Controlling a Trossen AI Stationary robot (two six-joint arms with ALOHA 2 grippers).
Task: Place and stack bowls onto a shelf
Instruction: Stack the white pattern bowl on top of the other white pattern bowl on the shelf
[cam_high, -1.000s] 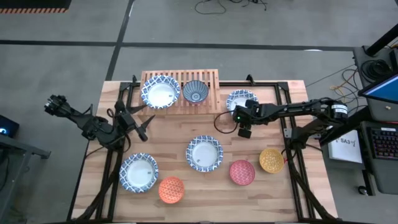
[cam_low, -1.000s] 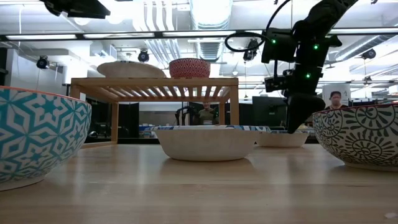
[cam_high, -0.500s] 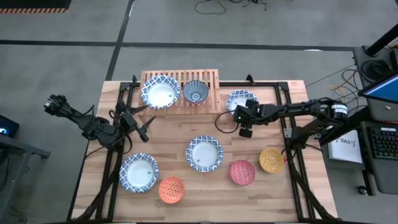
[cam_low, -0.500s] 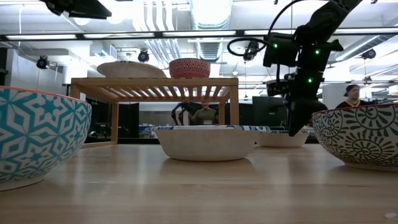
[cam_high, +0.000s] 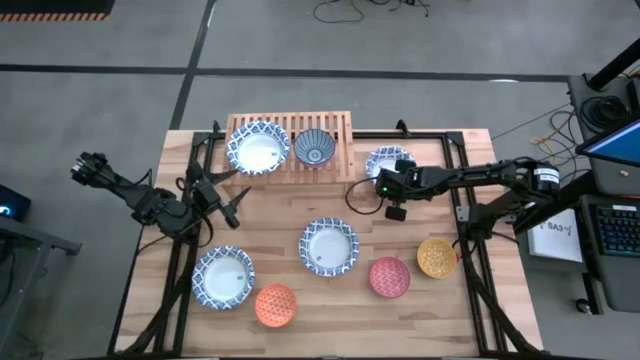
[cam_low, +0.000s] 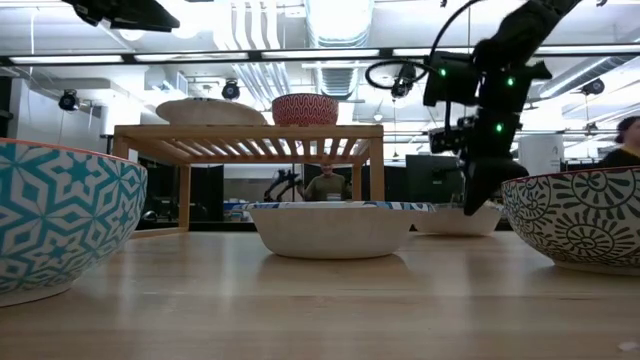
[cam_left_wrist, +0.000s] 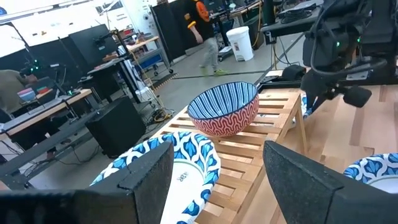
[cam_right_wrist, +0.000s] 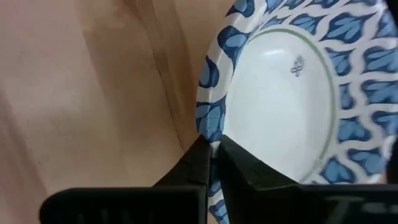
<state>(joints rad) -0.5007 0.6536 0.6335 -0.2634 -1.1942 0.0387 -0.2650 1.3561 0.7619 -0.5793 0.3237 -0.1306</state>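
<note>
The shelf stands at the table's far edge with a wide blue-patterned bowl and the small dark blue bowl on its slats. My right gripper is shut on the near rim of another wide bowl, right of the shelf. My left gripper is open and empty, left of centre. Two more wide bowls and the orange, red and yellow bowls rest on the table. My right gripper pinches the wide bowl's rim on its near side, one finger inside the bowl and one outside. The fingers point down from above. In the low view the bowl has its base at the tabletop.
The shelf's right half holds the small dark blue bowl. Black frame rails run along the table's left and right sides. In the low view the central wide bowl stands before the shelf. People show in the room beyond.
My right gripper has edged a little toward the table's far edge at the wide bowl's near rim.
</note>
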